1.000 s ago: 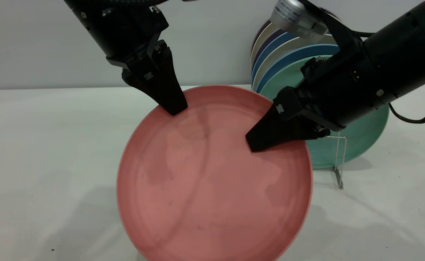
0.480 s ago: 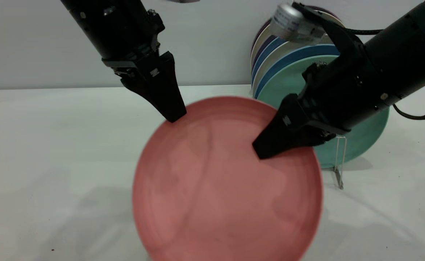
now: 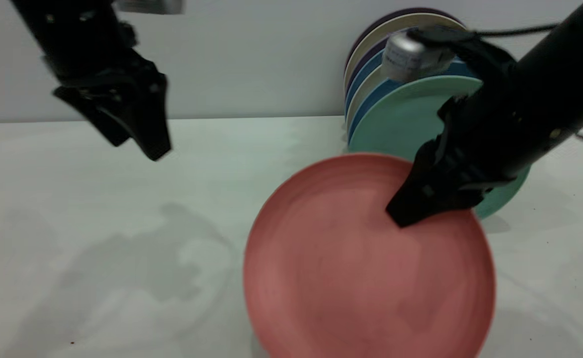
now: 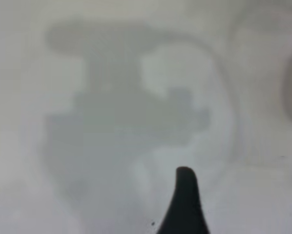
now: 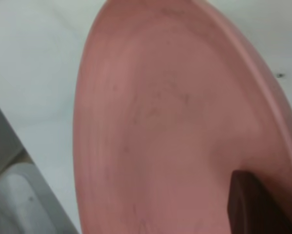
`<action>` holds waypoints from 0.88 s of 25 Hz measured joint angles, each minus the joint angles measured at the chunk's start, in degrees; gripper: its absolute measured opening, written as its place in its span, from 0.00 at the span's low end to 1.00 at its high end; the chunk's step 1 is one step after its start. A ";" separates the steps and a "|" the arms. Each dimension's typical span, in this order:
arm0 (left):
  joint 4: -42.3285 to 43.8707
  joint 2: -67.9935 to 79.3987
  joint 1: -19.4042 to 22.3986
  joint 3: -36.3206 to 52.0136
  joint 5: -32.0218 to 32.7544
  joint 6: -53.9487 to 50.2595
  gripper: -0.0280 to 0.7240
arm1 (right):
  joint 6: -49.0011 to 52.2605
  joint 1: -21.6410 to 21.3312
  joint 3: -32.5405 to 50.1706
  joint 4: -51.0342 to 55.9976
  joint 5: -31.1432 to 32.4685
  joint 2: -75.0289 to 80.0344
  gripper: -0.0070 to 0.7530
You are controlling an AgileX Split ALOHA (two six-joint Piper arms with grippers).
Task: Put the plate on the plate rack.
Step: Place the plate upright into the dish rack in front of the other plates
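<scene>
R gripper (image 3: 410, 211) jaws are pinching the round salmon-pink plastic plate (image 3: 366, 268) at its upper rim, holding it tilted over the white bench (image 3: 221, 149), just in front of a teal-green plate (image 3: 400, 117). L gripper (image 3: 142, 132) is hovering well apart; jaw state: wide open.

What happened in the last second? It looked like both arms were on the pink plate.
The left gripper let go of the plate and drew away to the left, now clear above the table. The right gripper, shut on the plate's rim, alone carried it rightward toward the racked teal plate. The racked plates stayed put.
</scene>
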 joint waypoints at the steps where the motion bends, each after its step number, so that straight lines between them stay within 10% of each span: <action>1: 0.06 0.00 0.94 0.00 0.04 -1.74 0.85 | 1.87 0.00 -0.51 -2.60 0.00 -0.73 0.12; 8: 0.24 0.00 4.60 0.00 0.89 -6.25 0.65 | 20.42 0.00 -4.49 -28.26 1.27 -7.05 0.12; 22: 0.24 0.00 4.65 0.00 -0.66 -6.61 0.62 | 34.40 1.38 -8.19 -57.05 4.88 -15.54 0.12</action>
